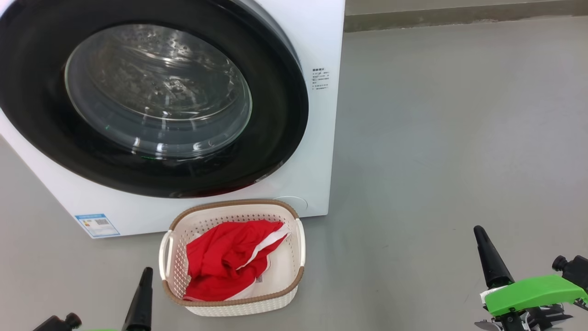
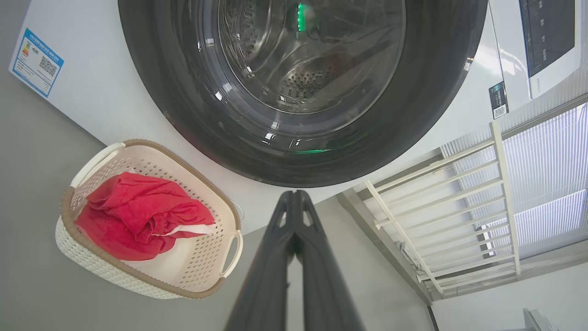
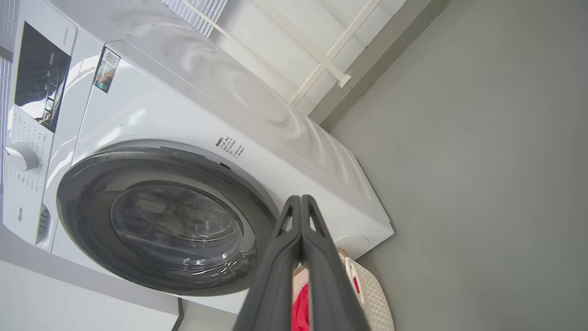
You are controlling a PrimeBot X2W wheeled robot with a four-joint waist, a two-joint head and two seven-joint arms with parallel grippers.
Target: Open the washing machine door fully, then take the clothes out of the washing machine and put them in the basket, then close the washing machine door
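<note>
A: How many grippers, and how do they stand?

B: Two. The left gripper has its two dark fingers pressed together, holding nothing. The right gripper is likewise closed and empty. Both hang above the floor, apart from everything else.

A: And beyond them?

B: One basket stands on the floor between the two grippers. It sits just in front of the one washing machine, below the lower right of the door. The clothes lie inside the basket as one red heap with white trim.

A: How many garments?

B: I cannot tell; the folds run into each other. There is one door, and it sits shut, flush against the machine's front. Two printed labels show on that front in the head view, a blue one at the lower left corner and a small one right of the door.

A: What is cut off or unclear?

B: The head view crops the door's top and left, and the left gripper at the bottom edge. Glare on the glass blurs the drum, so I cannot make out its contents. The heap covers most of the basket's floor. In the right wrist view the fingers hide most of the basket.
</note>
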